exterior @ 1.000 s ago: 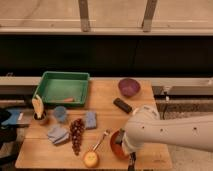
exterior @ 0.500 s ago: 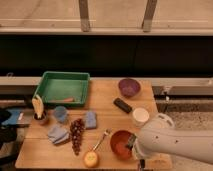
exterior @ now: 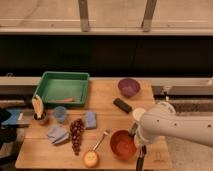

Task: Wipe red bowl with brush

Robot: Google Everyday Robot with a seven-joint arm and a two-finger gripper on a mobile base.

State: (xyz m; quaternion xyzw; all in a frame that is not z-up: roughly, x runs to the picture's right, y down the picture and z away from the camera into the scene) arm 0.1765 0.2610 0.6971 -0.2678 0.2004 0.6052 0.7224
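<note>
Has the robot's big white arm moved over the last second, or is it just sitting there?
Yes. The white arm has drawn back to the right, uncovering the round orange-red bowl on the wooden table. Its gripper hangs just right of the bowl.

A wooden table (exterior: 107, 102) is standing before a dark far wall (exterior: 105, 55); the gripper (exterior: 140, 153) is hanging over the table's near right edge.

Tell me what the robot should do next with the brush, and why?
Probably swing the long slim black brush left into the round orange-red bowl. The brush hangs just outside the bowl's right rim, under the claw at the table's front edge, and isn't inside yet.
</note>
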